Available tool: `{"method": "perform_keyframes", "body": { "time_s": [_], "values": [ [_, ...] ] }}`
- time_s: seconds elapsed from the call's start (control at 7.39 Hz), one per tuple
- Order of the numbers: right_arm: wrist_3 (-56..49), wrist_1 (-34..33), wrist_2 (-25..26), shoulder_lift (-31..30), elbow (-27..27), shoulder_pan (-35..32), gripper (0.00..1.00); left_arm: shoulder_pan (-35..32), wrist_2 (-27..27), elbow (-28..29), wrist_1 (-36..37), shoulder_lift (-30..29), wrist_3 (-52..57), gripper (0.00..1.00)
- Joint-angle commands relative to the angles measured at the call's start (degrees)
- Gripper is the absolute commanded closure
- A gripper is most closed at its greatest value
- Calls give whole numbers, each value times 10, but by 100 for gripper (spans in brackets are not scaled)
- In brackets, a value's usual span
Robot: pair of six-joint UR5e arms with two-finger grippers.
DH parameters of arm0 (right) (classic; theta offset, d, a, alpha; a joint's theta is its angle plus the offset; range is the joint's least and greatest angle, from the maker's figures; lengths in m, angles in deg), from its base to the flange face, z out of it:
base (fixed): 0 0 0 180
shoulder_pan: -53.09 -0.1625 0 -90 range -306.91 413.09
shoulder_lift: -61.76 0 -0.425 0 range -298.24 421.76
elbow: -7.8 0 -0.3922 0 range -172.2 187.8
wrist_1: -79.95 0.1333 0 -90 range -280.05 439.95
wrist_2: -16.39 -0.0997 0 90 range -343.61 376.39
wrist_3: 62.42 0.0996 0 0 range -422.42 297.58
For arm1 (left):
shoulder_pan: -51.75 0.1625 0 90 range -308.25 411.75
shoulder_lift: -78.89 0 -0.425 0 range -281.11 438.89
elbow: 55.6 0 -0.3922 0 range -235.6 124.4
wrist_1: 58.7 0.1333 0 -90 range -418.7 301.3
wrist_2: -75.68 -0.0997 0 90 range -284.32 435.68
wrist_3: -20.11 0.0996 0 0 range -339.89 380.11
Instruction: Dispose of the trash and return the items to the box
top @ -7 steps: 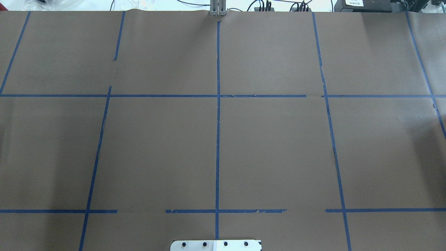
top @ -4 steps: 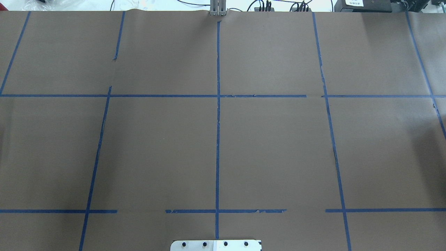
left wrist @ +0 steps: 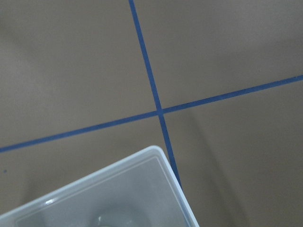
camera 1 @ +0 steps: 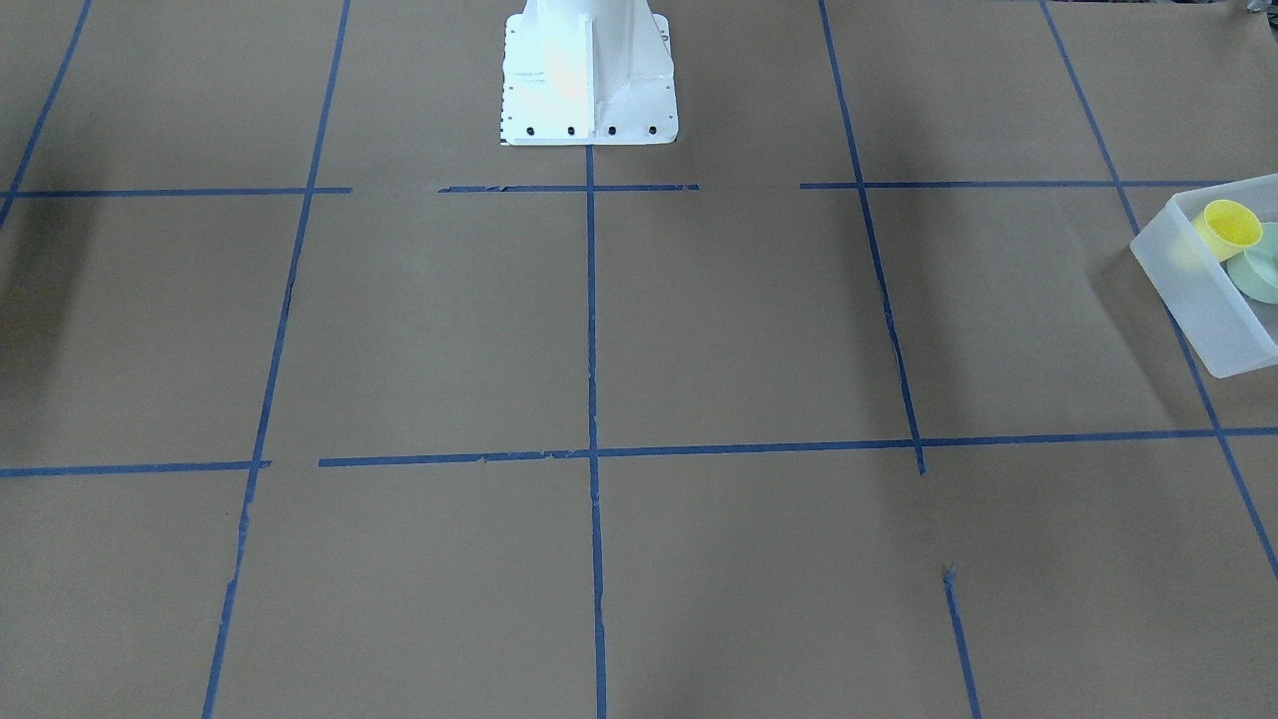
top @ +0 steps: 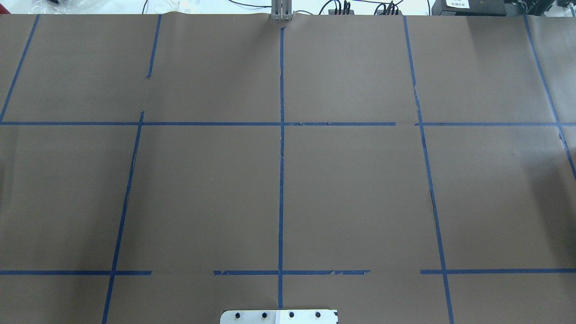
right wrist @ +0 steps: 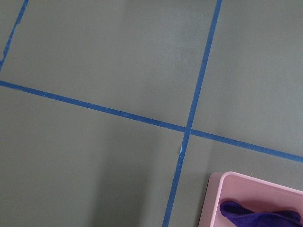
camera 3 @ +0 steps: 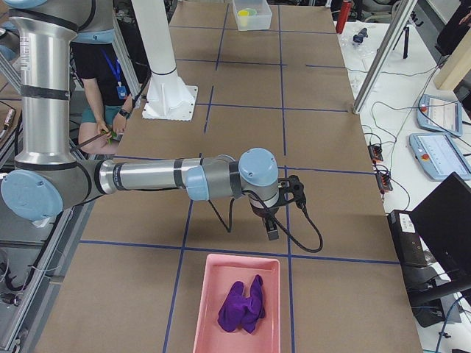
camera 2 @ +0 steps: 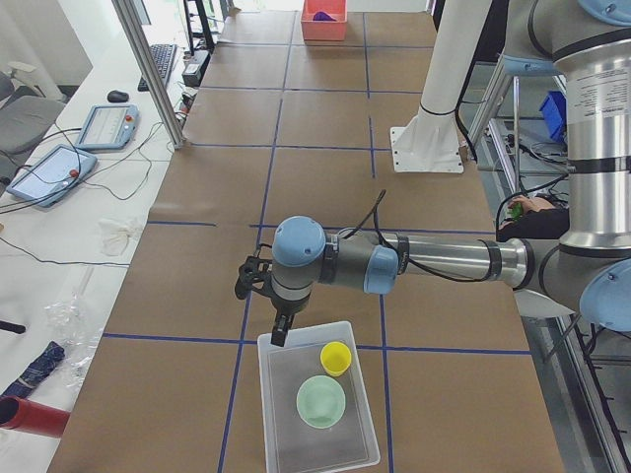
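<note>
**Both items in the box: move away clean**

The yellow cup point(camera 2: 336, 358) and the mint bowl point(camera 2: 321, 401) sit side by side, upright, inside the frosted box point(camera 2: 286, 367) at my left end of the table. The purple cloth point(camera 3: 241, 309) lies in the pink bin point(camera 3: 200, 318) at my right end. I judge the sorting done, so what is left is to retire.

My left pincer point(camera 2: 280, 332) hangs high above the box's corner. I should stay this high while swinging inward, so no finger catches the low wall and drags the box. My right pincer point(camera 3: 271, 231) hovers short of the bin and calls for the same care.

Only the side cameras show my pincers, too small to read, so I cannot tell whether either is spread or pressed together. My wrist cameras catch just a corner of each container. The overhead view shows neither, and the front view cuts the box off at its edge.
</note>
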Motion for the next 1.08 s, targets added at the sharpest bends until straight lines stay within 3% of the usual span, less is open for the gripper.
{"method": "perform_keyframes", "body": {
  "time_s": [0.0,0.27,0.41,0.95],
  "values": [
    [0,3,-4,-62,4,2,0,-2,1,-19,25,38,2,0],
    [-2,-2,2,-72,4,3,0,1,1,-9,27,33,2,0],
    [-3,-3,28,-71,7,28,0,0,0,-5,26,36,2,0],
    [2,-19,33,-73,3,37,0,-2,4,-16,23,36,2,0]
  ]
}}
